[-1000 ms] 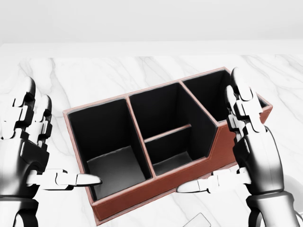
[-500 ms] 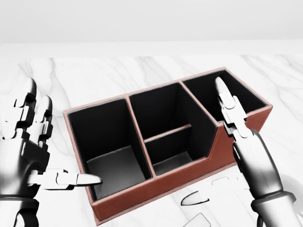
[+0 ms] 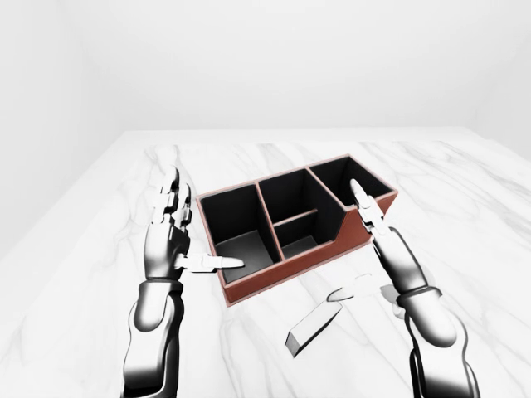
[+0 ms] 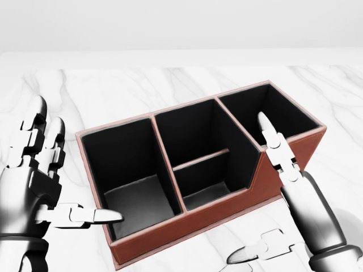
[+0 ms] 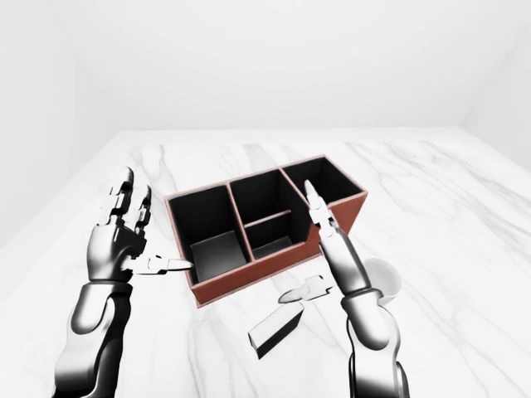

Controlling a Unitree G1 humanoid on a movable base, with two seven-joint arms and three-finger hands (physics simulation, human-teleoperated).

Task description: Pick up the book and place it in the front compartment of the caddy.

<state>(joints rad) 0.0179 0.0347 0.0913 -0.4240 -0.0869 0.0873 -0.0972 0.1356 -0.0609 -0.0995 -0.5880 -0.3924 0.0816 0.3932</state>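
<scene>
The caddy [image 3: 249, 290] is red-brown with black compartments and stands at the middle of the marble table; it also shows in the head view [image 4: 187, 226]. The book [image 5: 278, 325] is a flat pale block lying on the table below the caddy, also in the left-eye view [image 3: 311, 327]; the head view shows just its corner. My left hand [image 3: 203, 224] is open at the caddy's left end, its thumb pointing over the left compartment. My right hand [image 5: 300, 240] is open and empty beside the caddy's right part, its thumb just above the book's upper end.
A white round bowl-like thing [image 5: 383, 278] sits on the table right of my right hand. The marble table [image 3: 99, 249] runs on to the left, right and top of the views, with white walls behind.
My right hand has sunk toward the bottom of the head view, its thumb dropping below the caddy's lower wall. The book's corner still shows there, partly covered by the thumb. The left hand has barely moved.
</scene>
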